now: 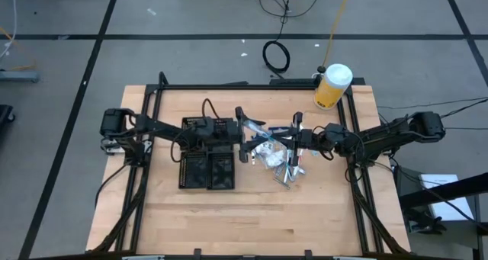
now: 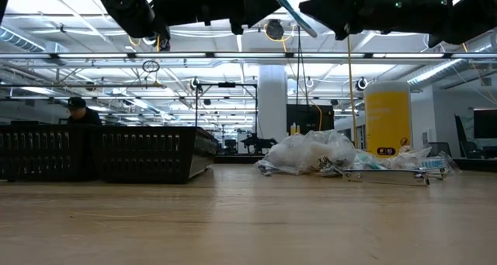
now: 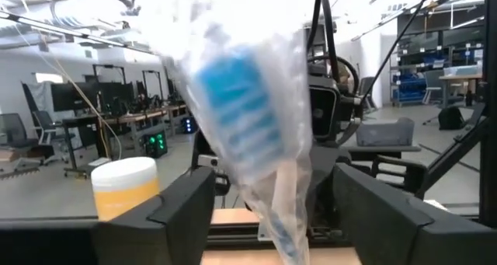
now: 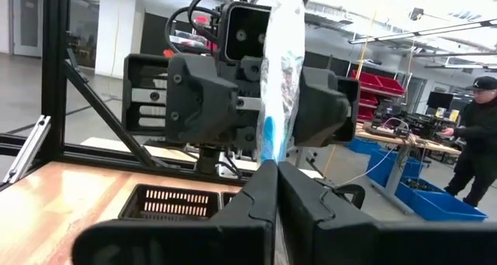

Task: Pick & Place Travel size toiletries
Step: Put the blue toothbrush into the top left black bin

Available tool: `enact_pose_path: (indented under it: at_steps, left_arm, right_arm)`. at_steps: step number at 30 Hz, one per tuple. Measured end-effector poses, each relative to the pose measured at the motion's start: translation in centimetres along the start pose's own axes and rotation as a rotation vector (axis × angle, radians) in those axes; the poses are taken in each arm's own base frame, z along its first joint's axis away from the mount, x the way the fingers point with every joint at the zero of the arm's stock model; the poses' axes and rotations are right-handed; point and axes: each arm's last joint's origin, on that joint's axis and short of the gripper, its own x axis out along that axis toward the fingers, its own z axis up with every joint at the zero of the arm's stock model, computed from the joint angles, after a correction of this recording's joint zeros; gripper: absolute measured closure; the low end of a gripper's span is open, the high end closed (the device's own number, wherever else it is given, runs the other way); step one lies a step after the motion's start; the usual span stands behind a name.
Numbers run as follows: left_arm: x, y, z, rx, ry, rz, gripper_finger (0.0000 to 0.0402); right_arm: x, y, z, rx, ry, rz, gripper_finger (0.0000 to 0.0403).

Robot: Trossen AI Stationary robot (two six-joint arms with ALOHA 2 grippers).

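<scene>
The wooden table [image 1: 252, 207] carries a black tray [image 1: 207, 168] on its left half. A yellow jar [image 1: 331, 88] with a white lid stands at the table's far right corner. Beyond the table, a person [image 4: 475, 141] works at a bench.

floor [image 1: 61, 16]: grey, black lines | ceiling lights [image 2: 70, 32]: bright | pillar [image 2: 272, 102]: white

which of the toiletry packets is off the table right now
The clear plastic packet with a blue and white toothbrush inside, pinched by the right gripper in front of the left gripper. The other packets lie in the pile on the wooden table.
</scene>
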Motion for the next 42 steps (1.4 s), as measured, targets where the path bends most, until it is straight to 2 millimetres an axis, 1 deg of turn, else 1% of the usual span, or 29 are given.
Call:
enact_pose_path:
  at_steps: [3, 8, 9, 10, 14, 16, 18, 21, 25, 29, 32, 35, 39, 42]
  left_arm:
    - [0.0, 0.0, -0.1, -0.007, 0.015, -0.007, 0.0220]
    - [0.0, -0.1, -0.2, 0.000, 0.018, -0.055, 0.0363]
    - [0.0, -0.1, -0.2, -0.001, 0.020, -0.063, 0.0380]
    - [0.0, -0.1, -0.3, -0.004, 0.022, -0.066, 0.0386]
    - [0.0, -0.1, -0.4, -0.004, 0.037, -0.067, 0.0383]
    - [-0.1, -0.1, -0.3, -0.004, 0.057, -0.065, 0.0391]
    - [-0.3, 0.0, 0.2, -0.002, 0.083, -0.055, 0.0393]
    - [-0.9, 0.3, 1.4, 0.005, 0.152, -0.003, 0.0386]
    - [-2.2, 0.7, 3.3, 0.012, 0.252, 0.030, 0.0394]
    - [-3.8, 1.0, 5.3, 0.008, 0.333, 0.072, 0.0392]
    - [-4.9, 0.9, 6.1, 0.006, 0.392, 0.102, 0.0394]
    - [-5.4, 0.6, 6.5, -0.001, 0.419, 0.111, 0.0394]
    - [-5.7, 0.3, 6.3, 0.000, 0.461, 0.138, 0.0394]
    - [-6.0, 0.5, 5.8, -0.023, 0.521, 0.224, 0.0394]
  right_arm:
    - [0.0, 0.0, 0.0, -0.001, 0.003, 0.000, 0.0403]
    - [0.0, 0.0, -0.1, -0.003, 0.011, 0.002, 0.0403]
    - [0.0, 0.0, -0.2, -0.004, 0.016, 0.003, 0.0403]
    - [0.0, 0.0, -0.2, -0.004, 0.019, 0.004, 0.0403]
    - [0.0, 0.0, -0.6, 0.009, 0.076, -0.042, 0.0398]
    - [-0.2, -0.1, -1.0, -0.004, 0.133, -0.073, 0.0382]
    - [-0.4, -0.2, -1.0, -0.003, 0.165, -0.092, 0.0358]
    - [-0.9, -0.4, -0.8, 0.030, 0.212, -0.133, 0.0309]
    - [-2.0, -0.8, -0.2, 0.060, 0.260, -0.176, 0.0245]
    - [-3.2, -1.1, 0.4, 0.076, 0.309, -0.175, 0.0205]
    - [-3.9, -1.3, 0.8, 0.091, 0.319, -0.208, 0.0193]
    - [-4.4, -1.5, 0.9, 0.095, 0.338, -0.248, 0.0191]
    - [-4.5, -1.5, 0.7, 0.096, 0.345, -0.251, 0.0191]
    - [-4.6, -1.4, 0.5, 0.095, 0.351, -0.250, 0.0194]
